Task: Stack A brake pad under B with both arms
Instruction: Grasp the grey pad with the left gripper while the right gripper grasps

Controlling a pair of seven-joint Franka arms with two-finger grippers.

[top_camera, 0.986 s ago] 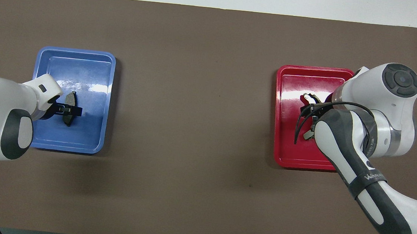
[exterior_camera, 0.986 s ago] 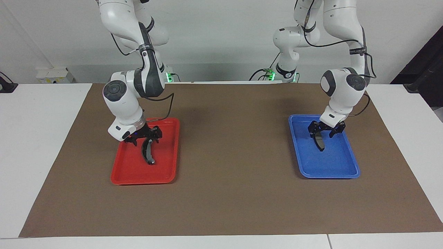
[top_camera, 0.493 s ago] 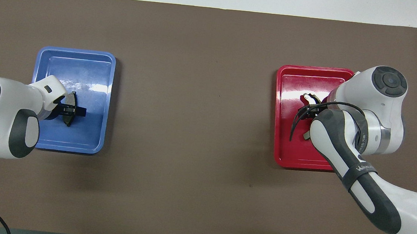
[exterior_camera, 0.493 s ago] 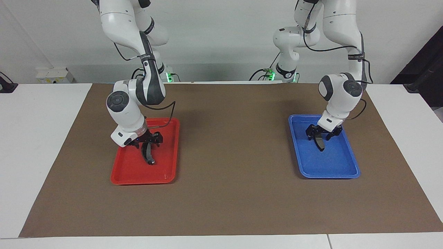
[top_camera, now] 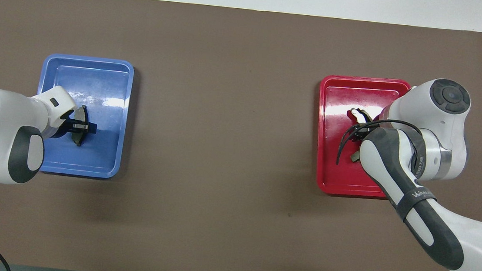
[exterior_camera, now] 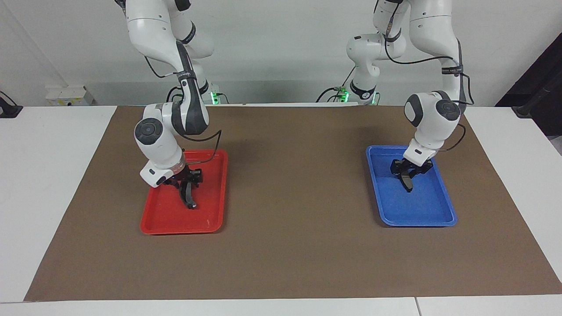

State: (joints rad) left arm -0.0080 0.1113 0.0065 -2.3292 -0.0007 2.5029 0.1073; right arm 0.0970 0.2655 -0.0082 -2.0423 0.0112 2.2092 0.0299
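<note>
The short dark grey A brake pad [exterior_camera: 408, 183] lies in the blue tray [exterior_camera: 417, 216] at the left arm's end of the table. My left gripper [exterior_camera: 408, 171] is down on it, fingers still closing around its sides; the overhead view shows the pad [top_camera: 78, 140] under the left gripper [top_camera: 80, 126]. The longer black curved pad B [exterior_camera: 190, 199] lies in the red tray [exterior_camera: 175, 223] at the right arm's end. My right gripper [exterior_camera: 186, 181] is down over its nearer end, fingers still closing on it. In the overhead view my right arm hides most of B [top_camera: 358, 115].
Both trays, the blue tray [top_camera: 82, 158] and the red tray [top_camera: 333, 180], sit on a brown mat [exterior_camera: 290, 197] that covers the white table. Bare mat lies between them. A cable loops off my right wrist over the red tray.
Both grippers have come down a little onto their pads and their fingers are drawing in around them. The pads rest in the same places in their trays.
</note>
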